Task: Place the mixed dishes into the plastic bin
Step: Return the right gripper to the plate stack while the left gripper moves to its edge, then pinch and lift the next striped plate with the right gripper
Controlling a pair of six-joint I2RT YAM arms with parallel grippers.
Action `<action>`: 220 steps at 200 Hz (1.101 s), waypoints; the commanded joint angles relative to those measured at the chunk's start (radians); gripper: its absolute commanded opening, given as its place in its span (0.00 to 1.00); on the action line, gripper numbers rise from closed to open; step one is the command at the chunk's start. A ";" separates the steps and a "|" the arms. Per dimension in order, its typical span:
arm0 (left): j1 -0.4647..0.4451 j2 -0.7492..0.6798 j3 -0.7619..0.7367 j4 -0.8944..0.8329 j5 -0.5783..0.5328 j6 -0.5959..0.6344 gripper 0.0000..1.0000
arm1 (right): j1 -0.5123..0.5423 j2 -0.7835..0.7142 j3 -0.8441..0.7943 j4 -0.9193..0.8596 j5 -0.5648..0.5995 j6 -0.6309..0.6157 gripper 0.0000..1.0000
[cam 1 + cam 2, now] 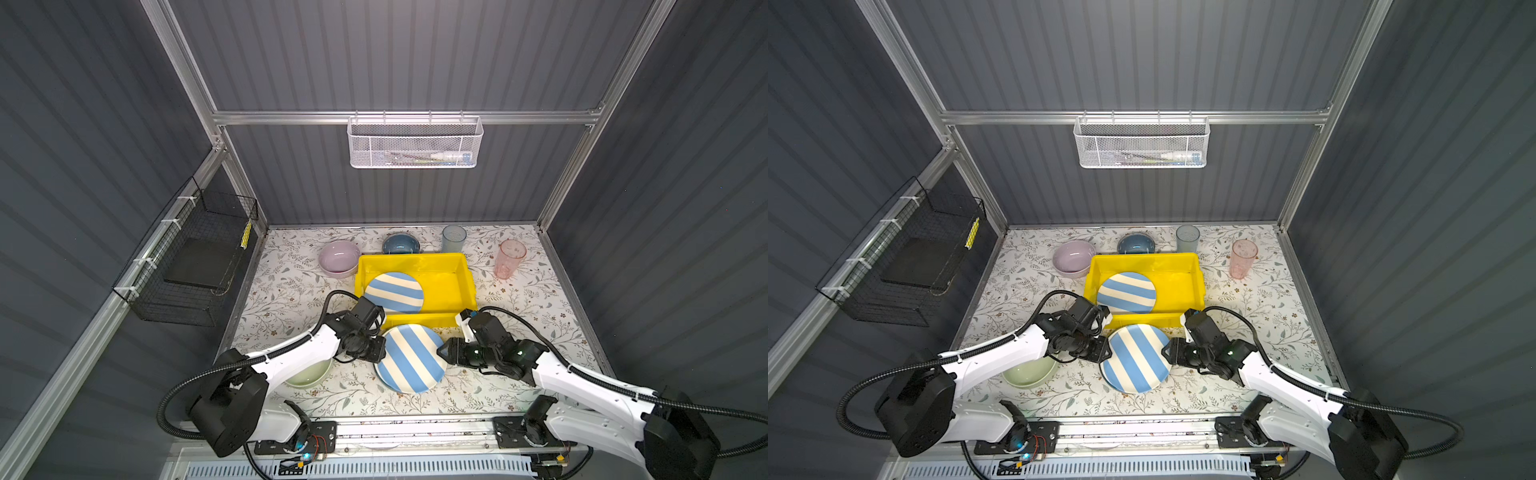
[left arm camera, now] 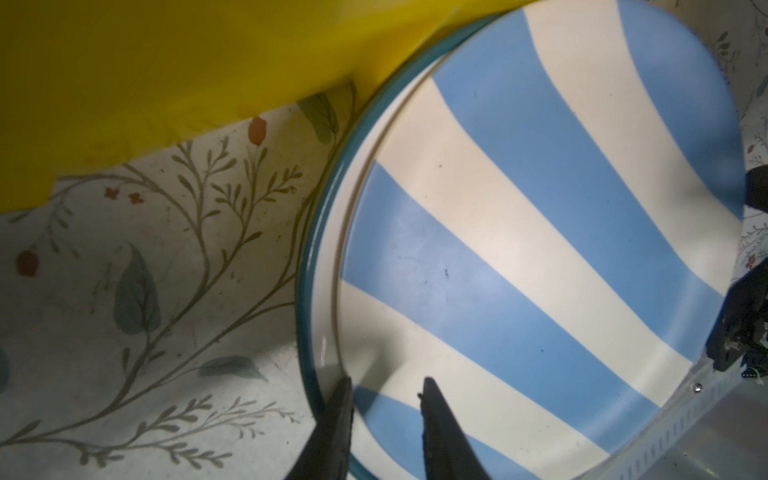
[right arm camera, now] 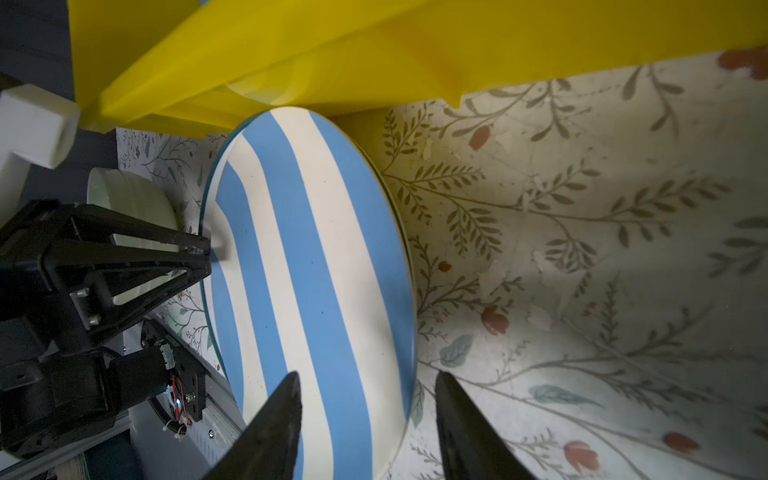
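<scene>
In both top views the glossy yellow bin [image 1: 446, 286] [image 1: 1179, 286] sits mid-table on the floral cloth [image 1: 291, 291], with one blue-and-cream plate [image 1: 394, 293] [image 1: 1126, 293] inside at its left end. A matching striped plate [image 1: 411, 358] [image 1: 1136, 358] lies just in front of the bin, between the two arms. Behind the bin stand the lilac bowl [image 1: 338, 257], the blue bowl [image 1: 401, 244] and the blue tumbler [image 1: 454, 239]. The translucent pink tumbler [image 1: 509, 257] is off to the right, and the pale green bowl [image 1: 307, 376] peeks from under the left arm.

The wrist views add what the top ones cannot. The left wrist view shows the striped plate [image 2: 540, 249] edged with a thin teal line and a plain white band; whether that is another plate beneath, I cannot tell. The left gripper [image 2: 386, 386] is narrow, one black finger over the face and one over the white band. I cannot tell whether it truly pinches.

In the right wrist view the right gripper [image 3: 368, 376] stands wide. One finger is over the smooth stripes, the other over the cloth, clear of the edge.
</scene>
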 commanded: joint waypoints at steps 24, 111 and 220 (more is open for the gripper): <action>-0.017 0.052 0.001 -0.013 -0.036 -0.013 0.30 | 0.006 0.024 -0.018 0.035 0.001 0.010 0.51; -0.067 0.115 0.027 0.037 -0.019 -0.029 0.30 | 0.005 -0.019 -0.027 0.027 -0.005 0.021 0.35; -0.099 0.045 0.080 -0.010 -0.068 -0.081 0.38 | 0.004 -0.125 -0.045 -0.052 0.011 0.045 0.04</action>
